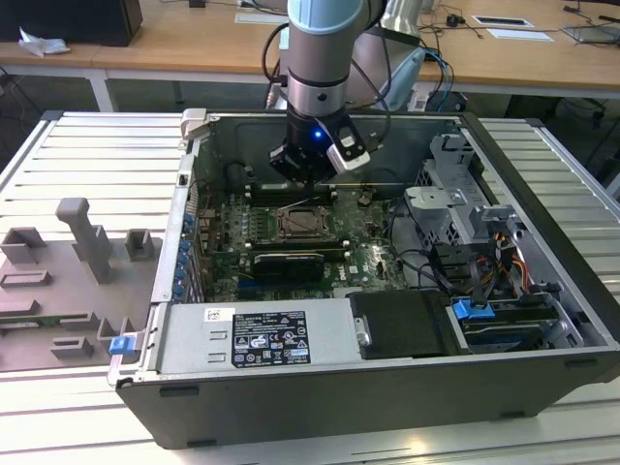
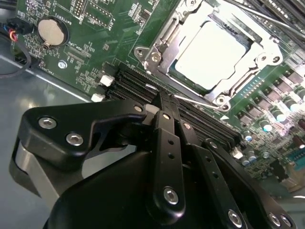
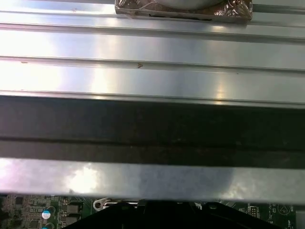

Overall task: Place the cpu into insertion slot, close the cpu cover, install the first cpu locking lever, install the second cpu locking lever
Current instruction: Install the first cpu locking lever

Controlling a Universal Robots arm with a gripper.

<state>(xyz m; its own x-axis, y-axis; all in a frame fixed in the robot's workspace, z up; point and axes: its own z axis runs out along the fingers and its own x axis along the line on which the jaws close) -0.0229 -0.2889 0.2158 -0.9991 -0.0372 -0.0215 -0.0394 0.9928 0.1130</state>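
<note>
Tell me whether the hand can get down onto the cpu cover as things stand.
Probably yes. The hand hangs inside the open case, just beyond the cpu cover, which lies closed around the cpu with nothing over it.

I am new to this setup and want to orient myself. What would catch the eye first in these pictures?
First, the open computer case on the slatted metal table, with the robot arm reaching down into it and its claw just above the green motherboard. In the second wrist view, the pale silvery cpu lies in the insertion slot, with the cpu cover framing it.
</note>
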